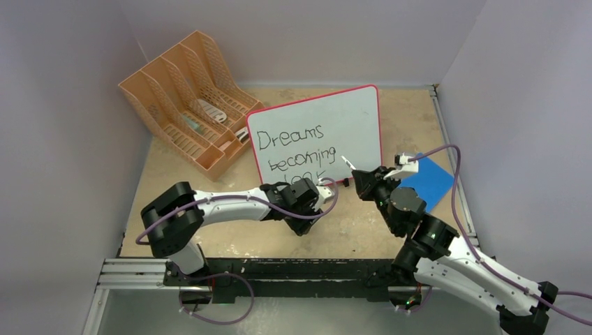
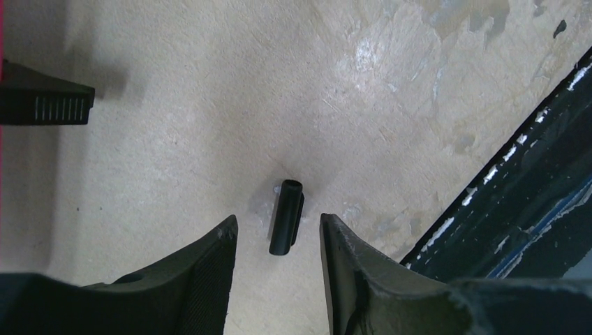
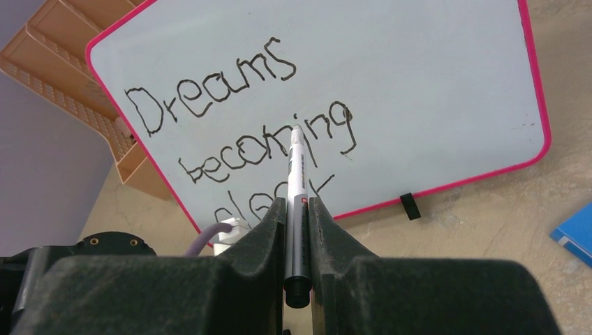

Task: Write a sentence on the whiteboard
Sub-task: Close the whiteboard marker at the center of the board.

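Whiteboard (image 3: 433, 84) beyond right claw (image 3: 297, 204) (probably apart)

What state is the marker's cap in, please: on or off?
Off. The marker in the right gripper has a bare tip, and a cap lies loose on the table.

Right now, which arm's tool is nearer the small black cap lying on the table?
Left: the left tool, open, frames the cap; the right tool is at the whiteboard, gripping the marker.

Overhead view, right wrist close-up share whiteboard (image 1: 349, 112); left faces table (image 2: 174, 105).
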Controlling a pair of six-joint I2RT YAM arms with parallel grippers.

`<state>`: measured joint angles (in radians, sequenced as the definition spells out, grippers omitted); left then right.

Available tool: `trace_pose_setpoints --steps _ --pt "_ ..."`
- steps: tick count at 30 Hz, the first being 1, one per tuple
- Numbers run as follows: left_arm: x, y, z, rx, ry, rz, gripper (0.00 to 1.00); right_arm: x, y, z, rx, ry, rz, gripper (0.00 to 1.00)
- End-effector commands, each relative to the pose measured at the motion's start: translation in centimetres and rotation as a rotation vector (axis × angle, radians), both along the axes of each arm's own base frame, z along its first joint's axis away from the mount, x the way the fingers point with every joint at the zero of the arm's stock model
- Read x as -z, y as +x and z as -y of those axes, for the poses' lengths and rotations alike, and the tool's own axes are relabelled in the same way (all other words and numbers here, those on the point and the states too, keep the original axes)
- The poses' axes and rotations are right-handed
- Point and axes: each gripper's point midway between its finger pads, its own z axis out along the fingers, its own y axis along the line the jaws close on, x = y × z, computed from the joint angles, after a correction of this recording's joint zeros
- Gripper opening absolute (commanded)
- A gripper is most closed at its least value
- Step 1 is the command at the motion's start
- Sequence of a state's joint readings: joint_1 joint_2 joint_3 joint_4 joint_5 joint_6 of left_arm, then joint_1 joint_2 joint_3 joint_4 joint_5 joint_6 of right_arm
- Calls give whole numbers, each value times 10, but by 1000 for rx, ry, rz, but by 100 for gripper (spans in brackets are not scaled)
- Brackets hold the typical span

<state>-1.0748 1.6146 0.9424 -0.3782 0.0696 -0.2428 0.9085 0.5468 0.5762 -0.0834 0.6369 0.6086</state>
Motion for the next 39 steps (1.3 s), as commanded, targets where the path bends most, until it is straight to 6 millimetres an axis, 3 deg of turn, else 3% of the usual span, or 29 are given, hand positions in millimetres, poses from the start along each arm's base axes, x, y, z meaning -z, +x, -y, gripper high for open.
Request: trace_pose_setpoints --steps 1,9,14,21,31,39 --pt "-4 11 18 30 -32 44 43 -13 0 7 28 23 23 0" --pt "13 6 9 45 27 13 38 -13 1 8 34 25 23 0" --pt "18 -2 6 62 36 -21 28 -14 1 9 38 27 24 0" --pt "13 -9 -7 84 63 -7 30 -15 1 9 37 21 27 0" --pt "27 -21 -13 120 164 23 28 -16 0 10 38 27 29 0" --pt "26 -19 -16 110 188 53 9 -19 0 10 35 25 32 0"
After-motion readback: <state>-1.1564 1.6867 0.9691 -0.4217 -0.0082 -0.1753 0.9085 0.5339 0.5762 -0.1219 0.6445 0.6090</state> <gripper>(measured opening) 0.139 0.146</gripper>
